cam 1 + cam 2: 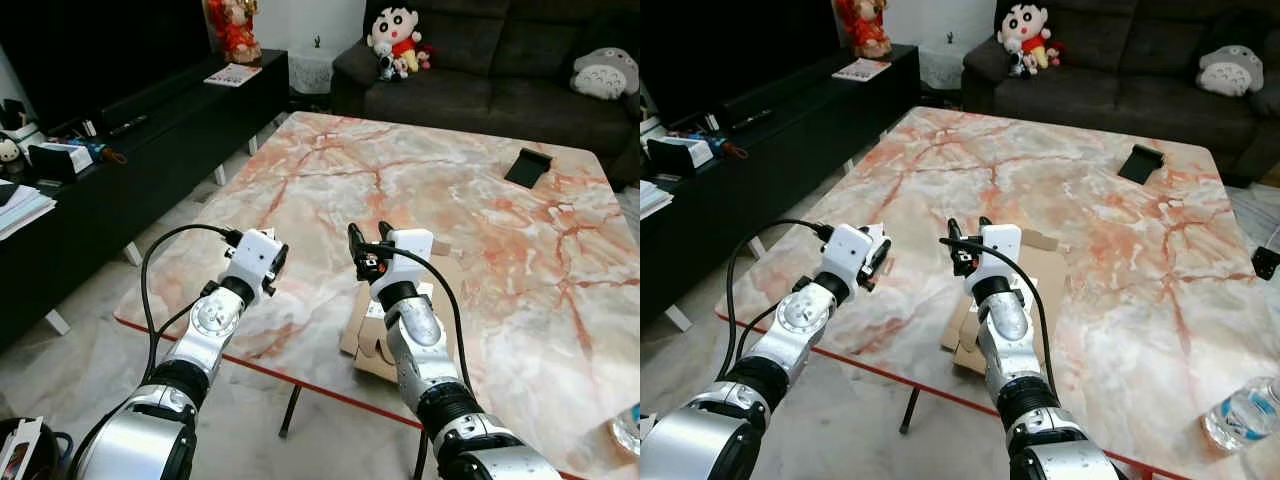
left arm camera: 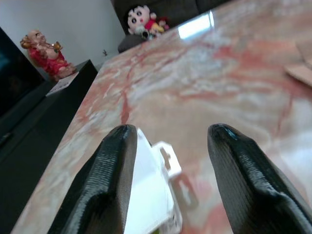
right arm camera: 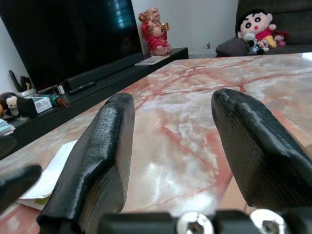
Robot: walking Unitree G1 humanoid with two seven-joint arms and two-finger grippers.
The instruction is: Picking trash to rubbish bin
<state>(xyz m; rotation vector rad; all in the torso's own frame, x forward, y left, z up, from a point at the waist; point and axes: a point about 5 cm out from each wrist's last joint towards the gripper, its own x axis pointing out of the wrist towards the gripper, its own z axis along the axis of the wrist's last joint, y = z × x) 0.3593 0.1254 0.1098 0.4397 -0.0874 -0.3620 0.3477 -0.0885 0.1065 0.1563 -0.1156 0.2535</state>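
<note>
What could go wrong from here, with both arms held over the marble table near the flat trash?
1. The thin white plastic packet lies flat on the glossy marble table; the open left hand may push it along rather than lift it.
2. It sits well in from the table's front edge, so only a long push could drop it to the floor.
3. The flattened brown cardboard lies under the right arm; the open right hand reaches past it and could drag it.

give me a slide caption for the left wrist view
Left gripper open just above the marble table, fingers straddling a flat white piece of packaging.
</note>
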